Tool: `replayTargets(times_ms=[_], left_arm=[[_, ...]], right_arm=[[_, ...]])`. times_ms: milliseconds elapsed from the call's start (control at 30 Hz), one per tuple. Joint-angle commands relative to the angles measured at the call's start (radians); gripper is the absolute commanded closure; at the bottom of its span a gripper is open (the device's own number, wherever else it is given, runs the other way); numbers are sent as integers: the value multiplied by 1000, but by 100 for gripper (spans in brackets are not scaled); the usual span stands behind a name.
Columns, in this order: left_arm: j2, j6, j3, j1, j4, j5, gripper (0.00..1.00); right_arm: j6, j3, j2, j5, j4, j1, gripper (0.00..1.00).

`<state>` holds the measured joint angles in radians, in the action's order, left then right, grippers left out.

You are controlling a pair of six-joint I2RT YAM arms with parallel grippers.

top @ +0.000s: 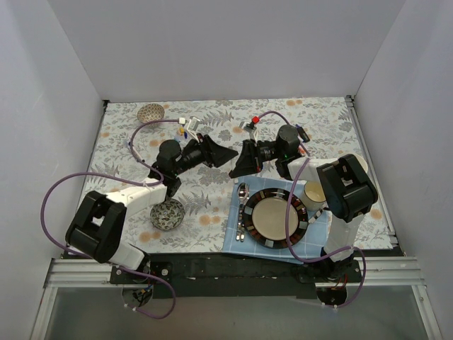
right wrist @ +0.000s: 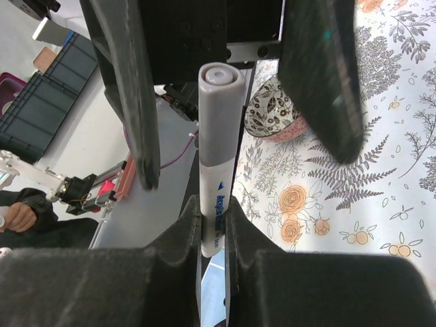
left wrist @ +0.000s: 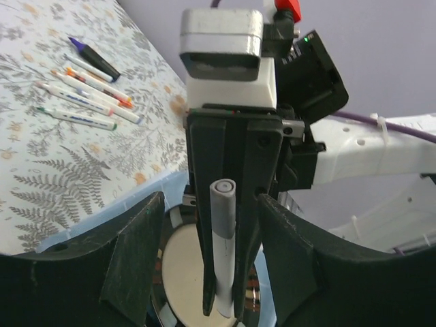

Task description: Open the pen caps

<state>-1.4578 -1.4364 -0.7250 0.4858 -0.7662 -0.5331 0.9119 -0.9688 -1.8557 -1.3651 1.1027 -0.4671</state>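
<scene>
We see both arms reaching inward, so the two grippers meet nose to nose above the middle of the table point(top: 318, 120), just beyond the far edge of the plate point(top: 258, 198). The right gripper point(right wrist: 212, 214) is clamped tight on the white barrel of a pen point(right wrist: 214, 180), whose grey cap point(right wrist: 219, 102) points at the left gripper point(left wrist: 212, 204). The left gripper's fingers point(left wrist: 136, 259) stand apart on either side of the cap, gripping nothing. The other pens point(left wrist: 85, 92) lie together on the far right of the table.

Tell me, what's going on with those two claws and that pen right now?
Right gripper shut on the pen. Left gripper open, straddling its grey cap, not gripping. Cap on. Nothing blocking.
</scene>
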Motion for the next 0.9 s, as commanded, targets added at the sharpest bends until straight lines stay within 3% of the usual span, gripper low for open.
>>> replayTargets(times_ms=[0, 400, 567, 700, 867], left_arm=[[-15, 10, -42, 0, -51, -139, 46], [-33, 24, -103, -1, -9, -130, 68], [-39, 25, -114, 0, 7, -136, 100], [-19, 105, -180, -24, 121, -94, 100], [-56, 152, -466, -180, 275, -39, 100]], right_arm=[[-19, -38, 13, -20, 26, -4, 99], [-21, -36, 3, -15, 20, -11, 99], [-22, -36, 1, -17, 19, -11, 99], [-36, -31, 1, -15, 8, -19, 99], [-108, -45, -2, -17, -88, -74, 99]])
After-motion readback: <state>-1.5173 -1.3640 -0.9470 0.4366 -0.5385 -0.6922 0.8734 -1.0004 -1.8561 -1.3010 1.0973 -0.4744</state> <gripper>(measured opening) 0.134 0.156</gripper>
